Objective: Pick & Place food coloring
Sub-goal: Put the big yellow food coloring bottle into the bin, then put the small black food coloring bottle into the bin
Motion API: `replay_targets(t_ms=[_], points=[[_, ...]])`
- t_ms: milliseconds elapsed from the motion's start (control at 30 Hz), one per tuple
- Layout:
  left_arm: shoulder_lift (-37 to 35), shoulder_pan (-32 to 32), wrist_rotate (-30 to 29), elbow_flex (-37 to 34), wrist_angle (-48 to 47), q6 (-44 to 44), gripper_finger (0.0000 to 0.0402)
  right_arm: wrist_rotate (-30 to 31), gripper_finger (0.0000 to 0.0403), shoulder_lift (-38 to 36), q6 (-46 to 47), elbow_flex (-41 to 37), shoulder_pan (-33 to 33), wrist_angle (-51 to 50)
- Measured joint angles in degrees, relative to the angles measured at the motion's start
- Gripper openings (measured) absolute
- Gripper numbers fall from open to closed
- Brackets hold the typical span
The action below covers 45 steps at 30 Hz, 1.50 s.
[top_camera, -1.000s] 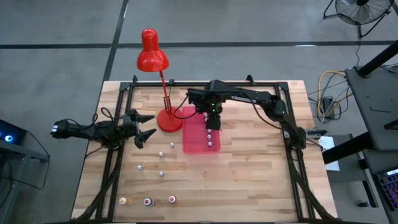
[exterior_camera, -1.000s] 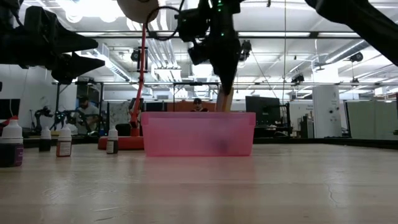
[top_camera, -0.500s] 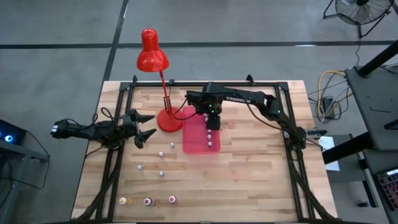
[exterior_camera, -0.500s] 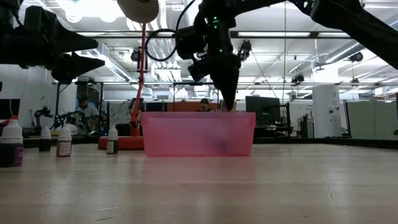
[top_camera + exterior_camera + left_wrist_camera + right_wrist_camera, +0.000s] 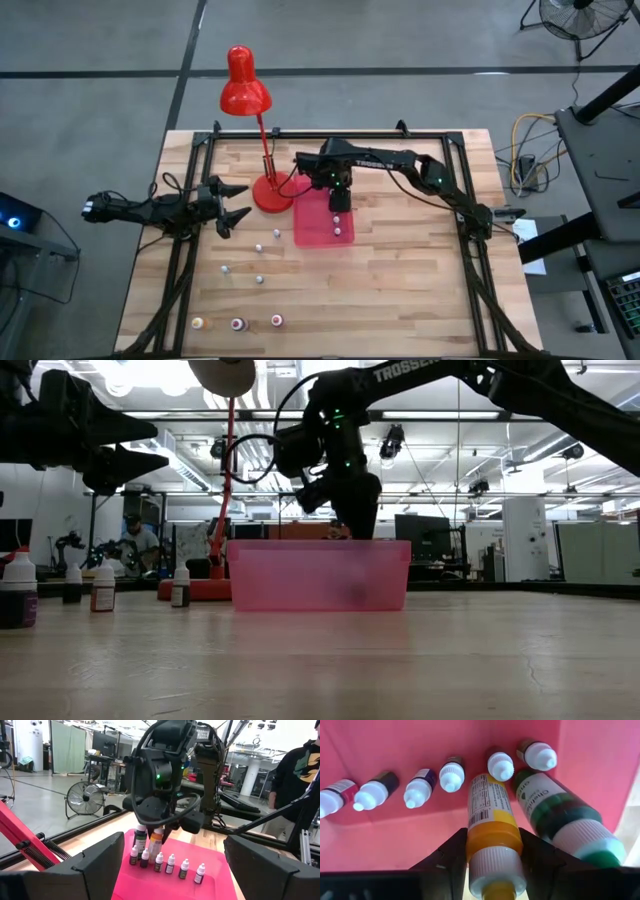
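Yellow bottle (image 5: 492,822) clamped by right tool (image 5: 490,851).

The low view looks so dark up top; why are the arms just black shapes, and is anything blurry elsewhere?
Low view: bright ceiling lights behind turn the right gripper and left gripper into silhouettes. Right wrist view: the yellow bottle it grips and the green bottle sit close and look soft. High view: evenly lit.

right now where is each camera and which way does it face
High view: above the table, straight down; both arms, pink tray, lamp.
Low view: tabletop height, level across; right gripper dipping behind the tray wall.
Left wrist view: on the left arm, past its open fingers toward the tray.
Right wrist view: down into the tray; fingers clamp a yellow bottle.
Both wrist views share the bottle row.
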Motion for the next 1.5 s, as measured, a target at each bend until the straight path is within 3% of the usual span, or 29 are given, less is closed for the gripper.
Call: replay_targets(t_ms=[133,500,767,967,1133,1500], points=[[0.0,0.0,0.0,0.0,0.0,0.0,0.0314,0.4,0.0135,0.3,0.0,0.0,0.0,0.1],[0.0,0.1,0.0,0.0,0.0,0.0,0.0314,2.0,0.0208,0.2,0.9,0.3,0.1,0.0],[0.0,0.0,0.0,0.0,0.0,0.0,0.0314,3.0,0.0214,-1.7,3.3,4.9,1.0,-3.4],[0.0,0.0,0.0,0.0,0.0,0.0,0.0314,3.1,0.0214,-9.1,7.9,4.0,3.7,-2.7],[0.0,0.0,0.0,0.0,0.0,0.0,0.0314,3.1,0.0214,-16.7,10.6,-4.9,7.7,4.9],[0.0,0.0,0.0,0.0,0.0,0.0,0.0314,2.9,0.0214,-40.0,16.2,-39.5,21.2,33.1]])
